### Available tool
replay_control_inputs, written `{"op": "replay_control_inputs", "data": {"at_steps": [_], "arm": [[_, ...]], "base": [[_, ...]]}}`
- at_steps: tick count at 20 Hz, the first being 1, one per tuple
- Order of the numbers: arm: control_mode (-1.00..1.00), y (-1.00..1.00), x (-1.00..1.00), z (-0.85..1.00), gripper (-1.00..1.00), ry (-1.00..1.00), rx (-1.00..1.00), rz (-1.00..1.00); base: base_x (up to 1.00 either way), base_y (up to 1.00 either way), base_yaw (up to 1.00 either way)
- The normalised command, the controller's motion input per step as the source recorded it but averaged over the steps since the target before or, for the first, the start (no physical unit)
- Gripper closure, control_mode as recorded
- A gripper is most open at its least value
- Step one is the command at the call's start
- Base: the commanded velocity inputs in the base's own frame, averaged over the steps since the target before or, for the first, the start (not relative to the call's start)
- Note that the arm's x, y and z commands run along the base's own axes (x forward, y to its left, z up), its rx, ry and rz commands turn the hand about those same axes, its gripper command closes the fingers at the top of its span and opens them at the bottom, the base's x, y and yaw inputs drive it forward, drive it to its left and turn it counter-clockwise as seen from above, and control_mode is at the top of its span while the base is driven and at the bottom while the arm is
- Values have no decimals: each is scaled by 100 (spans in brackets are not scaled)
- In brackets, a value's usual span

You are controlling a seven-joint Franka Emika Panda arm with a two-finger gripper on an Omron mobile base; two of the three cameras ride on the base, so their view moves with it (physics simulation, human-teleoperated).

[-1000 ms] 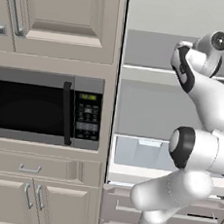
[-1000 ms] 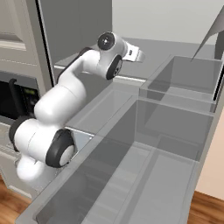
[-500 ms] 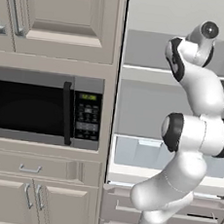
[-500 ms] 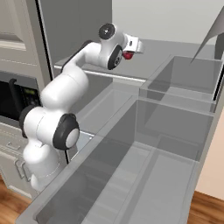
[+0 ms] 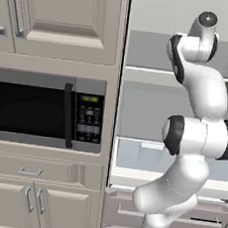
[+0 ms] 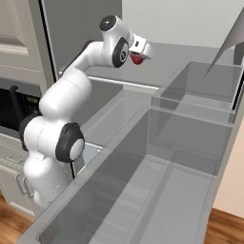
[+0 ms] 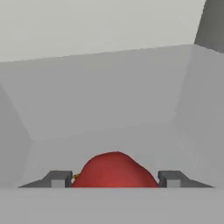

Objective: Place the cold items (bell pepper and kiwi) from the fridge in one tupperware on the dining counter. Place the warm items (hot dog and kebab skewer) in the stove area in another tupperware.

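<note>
The red bell pepper (image 7: 114,170) is held above the upper fridge shelf (image 7: 109,131), low in the hand view. My gripper (image 7: 114,179) straddles it, and both dark fingertips (image 7: 59,178) press against its sides, so it is shut on the pepper. In the right base view the gripper (image 6: 138,56) reaches into the fridge at upper-shelf height, with the bell pepper (image 6: 137,59) showing red under the hand. In the left base view the raised arm (image 5: 197,95) stands in front of the open fridge and hides the hand. The kiwi, hot dog, kebab skewer and tupperware are out of view.
A built-in microwave (image 5: 37,108) sits left of the fridge, with cabinets above and below it. The open fridge door's translucent bins (image 6: 190,109) stand close on the right. Crisper drawers (image 5: 131,157) lie under the shelf. The shelf's back and side walls hem in the hand.
The arm has raised the hand, lifting the pepper off the upper fridge shelf. The jaws have narrowed from wide open until they touch the red bell pepper.
</note>
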Motion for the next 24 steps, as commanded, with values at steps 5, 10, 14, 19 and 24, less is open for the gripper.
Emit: {"op": "replay_control_inputs", "data": {"at_steps": [5, 10, 14, 19, 24], "arm": [[-100, -4, -100, -15, 100, -30, 37, -3], [-100, 15, -100, 6, 100, -2, -8, 15], [-100, 31, -100, 20, 100, 1, -17, 17], [-100, 37, -100, 1, 100, 1, -18, 15], [-100, 48, -100, -11, 100, 1, -23, 16]], "base": [[0, 0, 0], [0, 0, 0], [0, 0, 0], [0, 0, 0], [0, 0, 0]]}}
